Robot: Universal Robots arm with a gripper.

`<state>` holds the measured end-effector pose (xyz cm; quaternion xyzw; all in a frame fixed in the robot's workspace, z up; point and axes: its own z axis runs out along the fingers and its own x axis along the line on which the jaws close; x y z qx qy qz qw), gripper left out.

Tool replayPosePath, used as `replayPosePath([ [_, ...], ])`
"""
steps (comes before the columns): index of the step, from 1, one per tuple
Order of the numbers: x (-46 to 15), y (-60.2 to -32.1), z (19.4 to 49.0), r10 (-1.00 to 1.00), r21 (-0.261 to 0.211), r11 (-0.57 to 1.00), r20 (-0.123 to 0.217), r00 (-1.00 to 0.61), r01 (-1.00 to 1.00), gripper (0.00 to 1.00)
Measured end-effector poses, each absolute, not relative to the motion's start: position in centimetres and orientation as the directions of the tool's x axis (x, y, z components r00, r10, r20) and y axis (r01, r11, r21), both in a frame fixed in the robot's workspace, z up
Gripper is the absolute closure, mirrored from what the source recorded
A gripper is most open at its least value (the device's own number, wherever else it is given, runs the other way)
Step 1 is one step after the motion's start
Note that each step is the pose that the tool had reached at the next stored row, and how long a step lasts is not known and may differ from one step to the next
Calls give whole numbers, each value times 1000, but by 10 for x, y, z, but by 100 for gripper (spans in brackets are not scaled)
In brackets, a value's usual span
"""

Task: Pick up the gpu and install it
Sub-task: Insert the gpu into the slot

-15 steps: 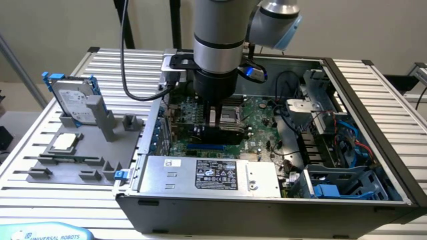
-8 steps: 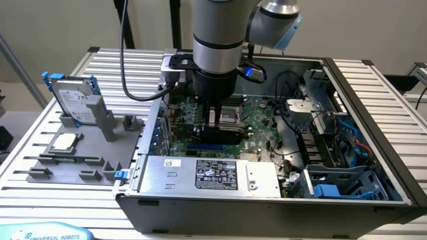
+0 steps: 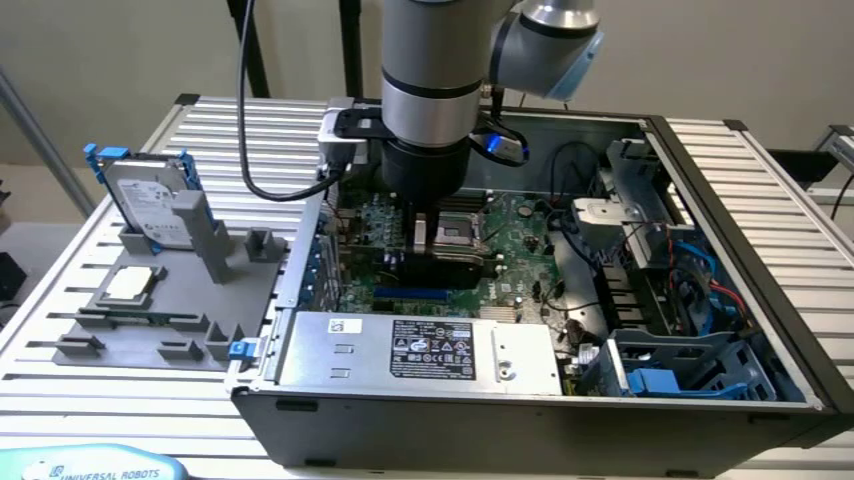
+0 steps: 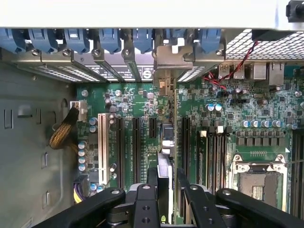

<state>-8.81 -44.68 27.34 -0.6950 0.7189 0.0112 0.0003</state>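
Two black fingers (image 4: 167, 199) are closed on the upper edge of the gpu (image 4: 165, 142), which stands on edge between them, down among the expansion slots of the motherboard (image 4: 213, 123). Its silver bracket (image 4: 167, 59) meets the case's rear slot wall beyond the fingers. Around them lies the open computer case (image 3: 747, 230); well apart, on the table (image 3: 40, 300), a hard drive (image 3: 144, 200) stands in a grey holder.

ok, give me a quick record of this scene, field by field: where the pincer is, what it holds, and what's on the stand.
pincer: inside the open grey computer case, above the green motherboard
held: thin dark card with silver bracket (gpu), edge-on over the slots
stand: silver hard drive with blue rails; small square silver chip
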Motion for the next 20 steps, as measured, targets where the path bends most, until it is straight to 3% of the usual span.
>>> replayPosePath([
  [20, -93, -445, 271, -999, 16, 44, -16, -44, -999, 73],
])
